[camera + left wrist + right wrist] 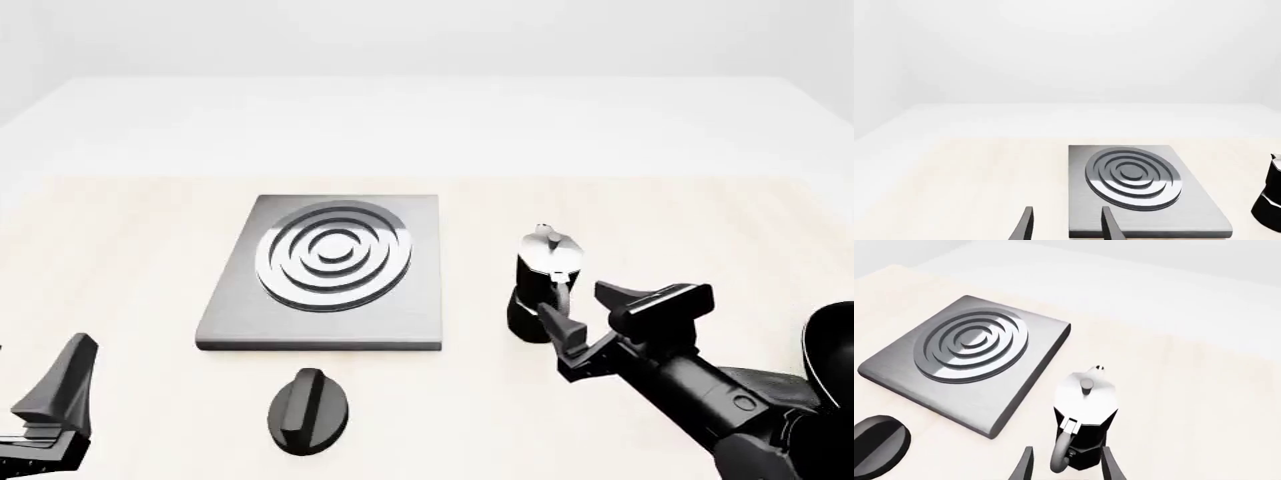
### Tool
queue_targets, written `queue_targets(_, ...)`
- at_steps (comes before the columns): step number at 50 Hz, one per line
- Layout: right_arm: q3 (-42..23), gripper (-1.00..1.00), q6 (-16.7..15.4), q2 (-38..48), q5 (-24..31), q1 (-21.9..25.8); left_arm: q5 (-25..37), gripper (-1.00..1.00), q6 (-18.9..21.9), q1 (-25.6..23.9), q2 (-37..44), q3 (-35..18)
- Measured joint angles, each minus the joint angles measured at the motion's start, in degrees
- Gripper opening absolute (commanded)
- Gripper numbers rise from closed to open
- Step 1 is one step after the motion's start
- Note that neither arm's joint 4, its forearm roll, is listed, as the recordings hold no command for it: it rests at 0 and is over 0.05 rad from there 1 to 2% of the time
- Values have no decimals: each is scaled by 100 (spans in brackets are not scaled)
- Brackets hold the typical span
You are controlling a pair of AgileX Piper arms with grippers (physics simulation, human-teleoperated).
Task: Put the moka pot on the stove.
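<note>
The moka pot stands upright on the table just right of the stove, apart from it. It is black with a silver lid and knob, and its handle points toward my right gripper. That gripper is open. In the right wrist view its fingers flank the pot's curved handle without closing on it, and the pot stands beside the stove. My left gripper is open and empty, low at the front left, facing the stove. The pot shows at that view's edge.
A black oval knob lies on the table in front of the stove; it also shows in the right wrist view. Part of a black pan shows at the right edge. The left gripper's finger sits at the bottom left corner.
</note>
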Motion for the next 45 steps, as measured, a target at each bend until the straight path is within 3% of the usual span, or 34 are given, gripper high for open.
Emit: queue_targets(45, 114, 100, 273, 904, -902, -1, 0, 100, 0, 0, 0, 0)
